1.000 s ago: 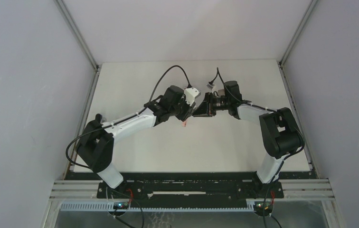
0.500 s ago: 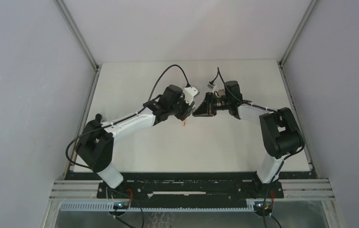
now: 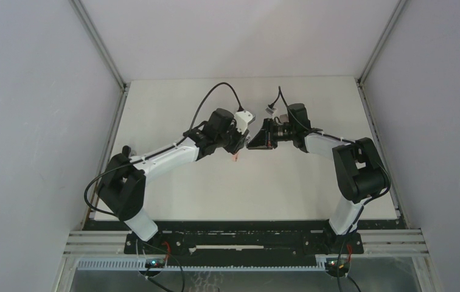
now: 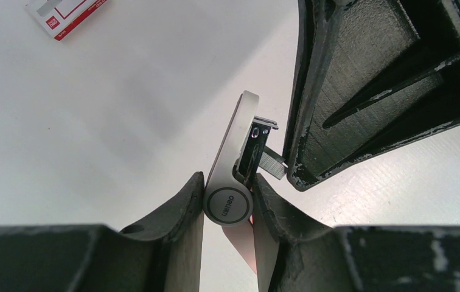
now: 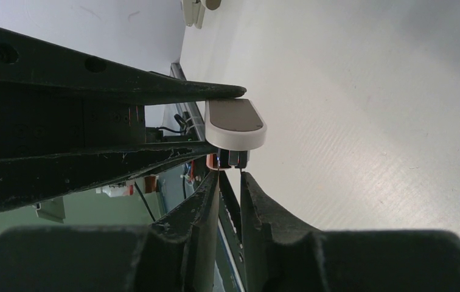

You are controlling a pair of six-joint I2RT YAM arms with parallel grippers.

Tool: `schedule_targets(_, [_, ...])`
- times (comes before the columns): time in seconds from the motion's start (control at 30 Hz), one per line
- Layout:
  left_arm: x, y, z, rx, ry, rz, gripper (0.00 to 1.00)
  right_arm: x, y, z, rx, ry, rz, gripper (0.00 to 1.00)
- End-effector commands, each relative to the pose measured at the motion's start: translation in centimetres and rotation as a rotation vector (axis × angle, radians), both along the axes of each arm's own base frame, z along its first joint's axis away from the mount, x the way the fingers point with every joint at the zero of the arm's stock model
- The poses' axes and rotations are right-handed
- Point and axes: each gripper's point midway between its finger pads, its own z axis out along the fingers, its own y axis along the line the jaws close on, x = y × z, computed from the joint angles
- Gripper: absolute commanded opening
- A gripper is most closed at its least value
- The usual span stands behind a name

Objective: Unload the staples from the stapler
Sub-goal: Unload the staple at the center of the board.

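The left jaws [image 4: 227, 185] clamped the stapler [image 4: 232, 143] at its hinge end. The staples [image 4: 271, 162], a short strip, jutted from its magazine, long axis pointing into the right jaws [image 5: 230, 177], which stood narrow, pinching the strip's free end.

A small red-and-white box [image 4: 63, 15] is laid flat on the white table [image 3: 215, 194], which is enclosed by grey walls [image 3: 33, 121] at its sides.
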Motion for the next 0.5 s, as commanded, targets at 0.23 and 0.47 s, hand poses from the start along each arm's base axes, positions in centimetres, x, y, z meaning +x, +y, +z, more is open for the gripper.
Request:
schedule_targets(0.23, [2.2, -0.1, 2.9, -0.059, -0.071, 0.043, 0.0, -0.2, -0.1, 0.4, 0.001, -0.036, 0.018, 0.19])
schedule_targets(0.47, [3.1, 1.1, 1.6, -0.054, -0.025, 0.085, 0.0, -0.5, -0.6, -1.6, -0.042, 0.0, 0.013, 0.21])
